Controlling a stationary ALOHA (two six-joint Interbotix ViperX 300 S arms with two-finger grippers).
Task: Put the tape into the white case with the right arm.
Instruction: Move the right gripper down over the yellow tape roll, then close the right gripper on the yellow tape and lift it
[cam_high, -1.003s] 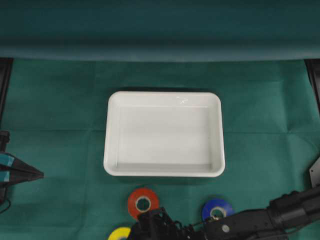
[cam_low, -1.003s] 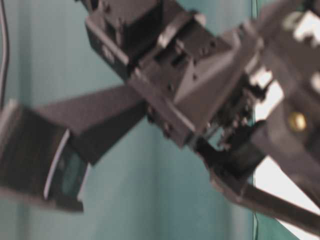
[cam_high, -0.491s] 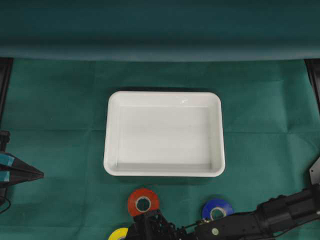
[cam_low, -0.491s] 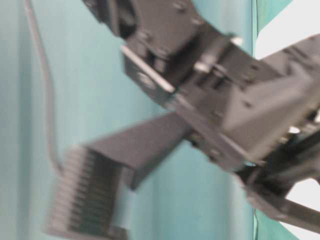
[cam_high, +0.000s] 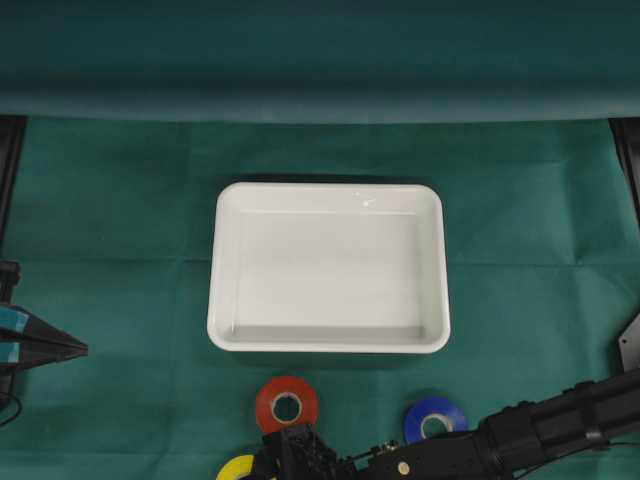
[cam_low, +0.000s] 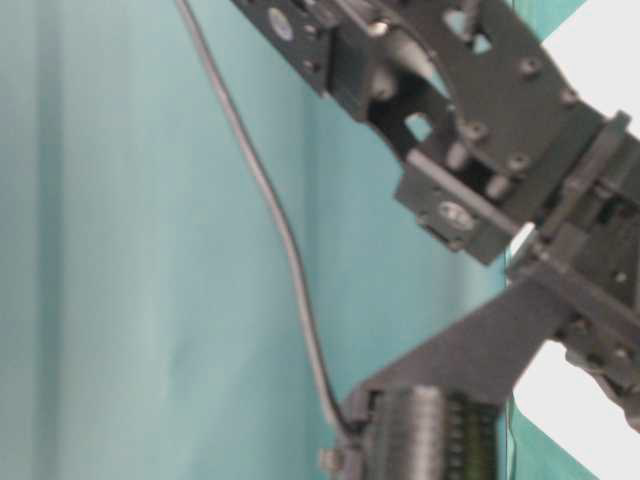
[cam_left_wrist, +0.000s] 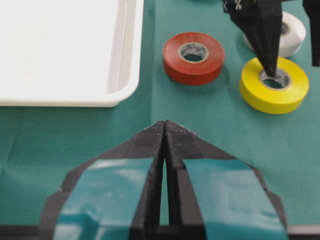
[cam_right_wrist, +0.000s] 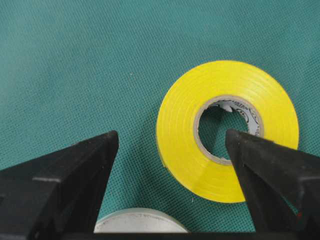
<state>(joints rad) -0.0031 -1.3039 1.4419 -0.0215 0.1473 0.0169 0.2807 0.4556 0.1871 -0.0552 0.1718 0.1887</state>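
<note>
While my right arm (cam_high: 520, 445) reaches in low along the near edge of the tabletop (cam_high: 120, 200), its fingers (cam_right_wrist: 167, 185) stand wide apart and straddle one wall of the yellow tape (cam_right_wrist: 227, 130). One tip points into the roll's centre hole, the other sits outside the rim over bare cloth, so I judge a straight closing would pinch that wall. The roll lies flat, hole upward. I can't tell whether the tips touch the cloth yet.

My left fingers (cam_left_wrist: 165, 137) are pressed together, parked well off at the left edge, far from any roll; the right arm is plainly the nearer one.

From overhead the white case (cam_high: 328, 345) sits in the middle with nothing in it. The red tape (cam_high: 286, 403) and blue tape (cam_high: 435, 418) lie just in front of it. The yellow roll is mostly cut off at the bottom edge there, and the white tape doesn't show at all. The table-level view is filled with blurred arm parts.
</note>
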